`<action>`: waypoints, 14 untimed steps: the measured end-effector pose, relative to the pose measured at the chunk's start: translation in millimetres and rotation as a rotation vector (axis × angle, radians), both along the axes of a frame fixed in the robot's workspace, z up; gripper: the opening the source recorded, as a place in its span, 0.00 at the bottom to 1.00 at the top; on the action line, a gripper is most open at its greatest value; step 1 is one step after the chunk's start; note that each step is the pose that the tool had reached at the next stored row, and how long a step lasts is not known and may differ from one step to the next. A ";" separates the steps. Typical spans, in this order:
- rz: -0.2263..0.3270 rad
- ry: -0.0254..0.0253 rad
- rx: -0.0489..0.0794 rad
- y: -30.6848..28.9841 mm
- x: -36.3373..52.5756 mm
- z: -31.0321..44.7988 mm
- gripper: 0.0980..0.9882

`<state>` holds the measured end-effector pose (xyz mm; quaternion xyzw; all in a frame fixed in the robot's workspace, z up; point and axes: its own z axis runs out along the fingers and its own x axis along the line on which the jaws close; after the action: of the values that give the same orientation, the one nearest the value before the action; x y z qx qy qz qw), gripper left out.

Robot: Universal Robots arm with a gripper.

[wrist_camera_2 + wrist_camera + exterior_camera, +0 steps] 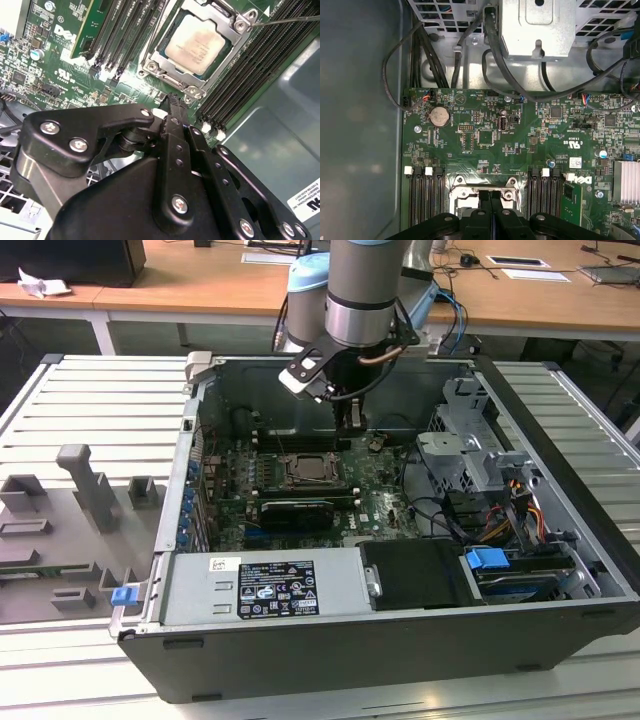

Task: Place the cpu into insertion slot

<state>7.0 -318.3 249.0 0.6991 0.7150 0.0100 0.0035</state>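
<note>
Closest to the lens in the second wrist view are the black, screw-studded link plates of the robot's gripper (172, 102), whose two narrow fingers come together at the tip with no gap that I can make out and nothing caught between them. That tip hangs over the green motherboard (55, 65), just beside one edge of the insertion slot (167, 70), a square socket with a shiny metal frame. Inside that frame lies the cpu (197, 42), a thin square chip with a pale silver-beige face, flat and level, apart from the fingers. A thin bright metal lever (285, 20) runs away from one corner of the frame. Long narrow black memory slots (250, 65) flank the socket on both sides.

Seen in the first wrist view, the gripper (490, 197) shows its fingers pressed side by side, partly covering the socket frame (465, 182), with a round silver coin battery (439, 116) farther up the board and black cables (495, 75) looping beyond it.

From the exterior view, the grey arm reaches down into the open dark computer case (400, 660); the gripper (352, 425) hangs low over the board, just past the socket (315, 472). A long black graphics card (295, 512) lies nearer the viewer, before a silver power supply box (200, 585)
</note>
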 end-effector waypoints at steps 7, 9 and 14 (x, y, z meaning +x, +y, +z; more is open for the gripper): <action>0.000 0.0000 0.000 0.0 -7.2 -1.4 0.01; 0.000 0.0000 0.000 0.0 -8.9 -2.1 0.01; 0.001 0.0000 0.001 0.0 -15.9 -9.8 0.01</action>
<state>-8.9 -318.3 239.2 0.6988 0.7153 0.0103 0.0033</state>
